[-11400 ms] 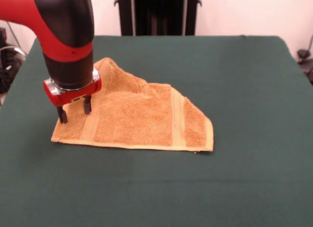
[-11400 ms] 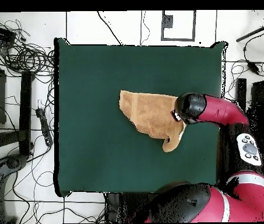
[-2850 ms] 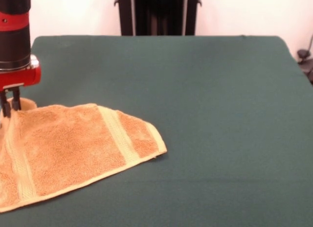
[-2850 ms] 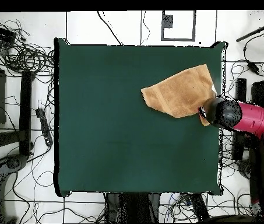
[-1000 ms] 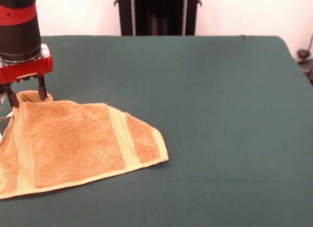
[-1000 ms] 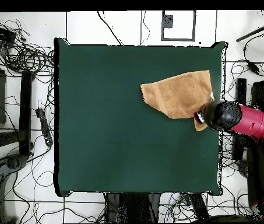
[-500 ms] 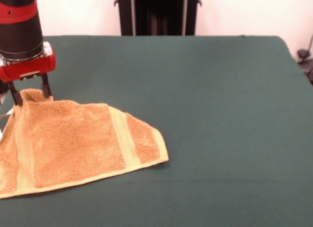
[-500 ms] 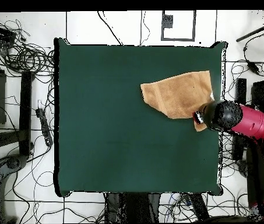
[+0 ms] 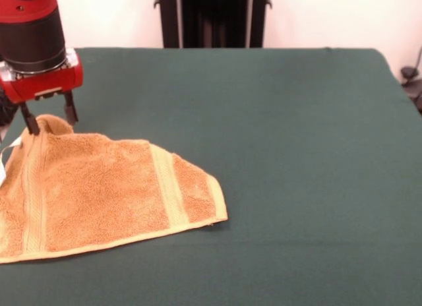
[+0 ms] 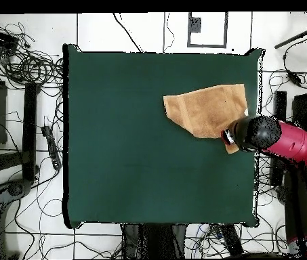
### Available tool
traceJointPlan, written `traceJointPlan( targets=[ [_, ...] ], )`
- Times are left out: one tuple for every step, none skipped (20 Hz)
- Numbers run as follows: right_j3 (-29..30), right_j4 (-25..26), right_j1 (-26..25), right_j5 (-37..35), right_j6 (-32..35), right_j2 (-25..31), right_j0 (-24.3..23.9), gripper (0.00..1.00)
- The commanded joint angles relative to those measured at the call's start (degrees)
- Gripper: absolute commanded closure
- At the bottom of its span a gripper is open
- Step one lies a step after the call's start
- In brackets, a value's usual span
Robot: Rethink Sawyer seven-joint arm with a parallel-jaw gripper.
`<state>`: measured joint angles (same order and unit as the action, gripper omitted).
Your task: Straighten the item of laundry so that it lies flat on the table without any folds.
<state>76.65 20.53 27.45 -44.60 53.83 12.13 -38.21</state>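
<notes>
Towel [image 9: 99, 190] (corner bunched) beneath the open claw [image 9: 47, 119].

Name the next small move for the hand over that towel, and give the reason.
Probably lower the hand and close it on the raised towel corner between its open fingers. The orange-tan towel sits by the edge of the green table, tapering to a point on one side, so it looks folded over. Gripping that corner would let the arm pull the fold open.
</notes>
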Motion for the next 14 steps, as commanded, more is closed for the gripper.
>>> traceJointPlan(
  targets=[
    [8.1, -3.9, -0.5, -7.2, 9.8, 1.0, 3.5, 0.0],
    [8.4, -4.1, -0.3, -6.9, 9.7, 0.9, 3.5, 0.0],
    [8.5, -4.2, -0.3, -6.7, 9.5, 0.9, 3.5, 0.0],
    [8.6, -4.3, -0.2, -6.6, 9.3, 0.8, 3.5, 0.0],
    [8.4, -4.4, -0.4, -6.5, 9.3, 0.8, 3.6, 0.0],
    [8.7, -4.5, -0.2, -6.4, 9.1, 0.7, 3.5, 0.0],
    [8.6, -4.5, -0.3, -6.3, 9.0, 0.8, 3.5, 0.0],
    [9.0, -4.6, 0.1, -6.2, 8.9, 0.7, 3.5, 0.0],
    [8.9, -4.6, 0.0, -6.1, 8.8, 0.7, 3.5, 0.0],
    [9.2, -4.7, 0.2, -5.9, 8.7, 0.6, 3.5, 0.0],
    [9.1, -4.7, 0.2, -5.9, 8.6, 0.6, 3.6, 0.0],
    [9.4, -4.7, 0.4, -5.7, 8.5, 0.6, 3.5, 0.0],
    [9.3, -4.7, 0.3, -5.6, 8.4, 0.6, 3.6, 0.0],
    [9.7, -4.7, 0.5, -5.5, 8.3, 0.6, 3.4, 0.0]
  ],
)
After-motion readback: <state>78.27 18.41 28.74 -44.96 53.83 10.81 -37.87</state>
